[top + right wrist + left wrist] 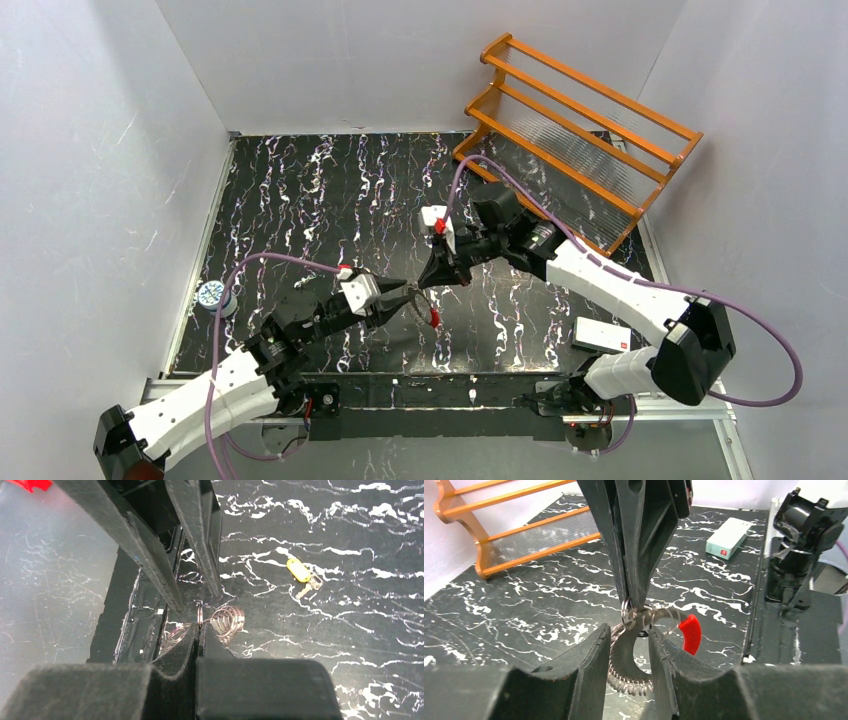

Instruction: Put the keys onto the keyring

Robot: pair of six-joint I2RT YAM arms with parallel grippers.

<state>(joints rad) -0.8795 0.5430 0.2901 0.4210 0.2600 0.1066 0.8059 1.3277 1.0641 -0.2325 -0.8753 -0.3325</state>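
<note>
Two sets of black fingers meet high over the black, white-veined bench (300,200). Between them is the keyring (624,684), a thin silvery coiled-wire loop with a short curved red section. The left arm's fingers (589,670) stand parted around the coil. The right arm's fingers (240,680) are pressed together, pinching a small silvery ring (627,613) at its top. One small yellow-tagged key (300,572) lies on the bench, apart.

Coiled silvery wire keyring (689,632) with a short red section, held clear of the table (524,615). At its top, touching it, a small metal ring (627,613), pinched. Flat on the table, well apart, a key (300,571) with a yellow oval head.
</note>
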